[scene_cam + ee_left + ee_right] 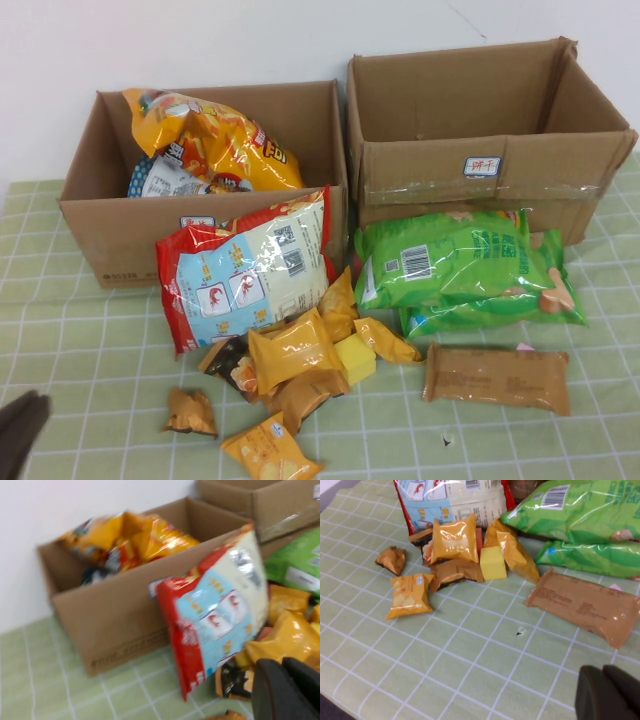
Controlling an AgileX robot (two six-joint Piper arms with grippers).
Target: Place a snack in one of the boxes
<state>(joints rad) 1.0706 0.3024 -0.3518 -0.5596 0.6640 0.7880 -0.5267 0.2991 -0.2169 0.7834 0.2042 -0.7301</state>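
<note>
The large glossy yellow-orange chip bag lies inside the lower brown cardboard box, crumpled and slanting, its top end poking above the box rim toward ten o'clock. That box stands at ten o'clock on the green checked tabletop.

Leaning against the box's front, at about five o'clock from the chip bag, is a red-and-white shrimp bag. Beside the low box, toward two o'clock on the tabletop, stands a taller cardboard box with a clear tape band. In front of it lie two green snack bags, stacked. A heap of small orange packets with a yellow cube sits near the middle, and a flat brown wrapped bar lies at four o'clock.

The left gripper shows only as a dark shape at eight o'clock, well apart from everything; its jaws are shut on nothing. The right gripper hangs over bare tabletop near the brown bar; its jaws are likewise shut on nothing.
</note>
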